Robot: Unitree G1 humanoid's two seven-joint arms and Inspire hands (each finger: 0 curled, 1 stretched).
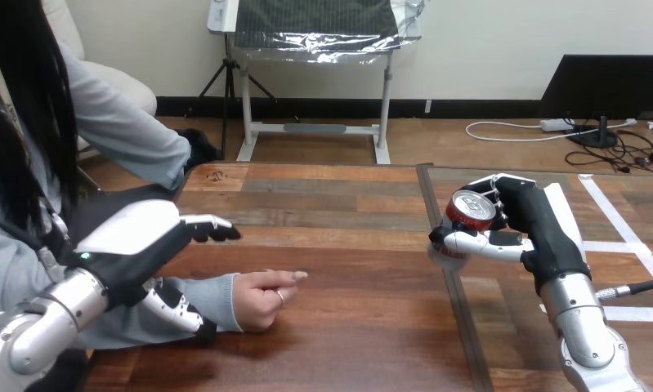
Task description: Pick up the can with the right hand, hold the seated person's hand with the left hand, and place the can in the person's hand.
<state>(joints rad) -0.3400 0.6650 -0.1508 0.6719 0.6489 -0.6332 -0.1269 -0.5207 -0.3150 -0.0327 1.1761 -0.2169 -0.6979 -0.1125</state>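
The wooden table (347, 343) is crossed by a dark seam (449, 278) that splits it into a left and a right part. White tape strips (625, 245) are stuck to the right part.

The person's hand (261, 298) is laid on the left part, curled into a loose fist with the palm turned down, so no open palm is offered for the can.

The left hand (135, 241) is held over the person's sleeve (216, 294), behind the wrist. Its fingers (212, 229) are stretched straight forward above the arm and its thumb (172, 304) is lowered beside the cuff. No curl round the wrist is seen, so the hold is judged not yet made.

The right hand (535, 224) is wrapped round the can (468, 214), which is tilted with its top toward the camera, over the right part of the table and well apart from the person's hand. The pick-up is judged done.

The hold on the person's hand, the carry across the seam and the hand-over are left. Nothing is seen lying between the can and the person's hand; the closed fist is judged the main obstacle.
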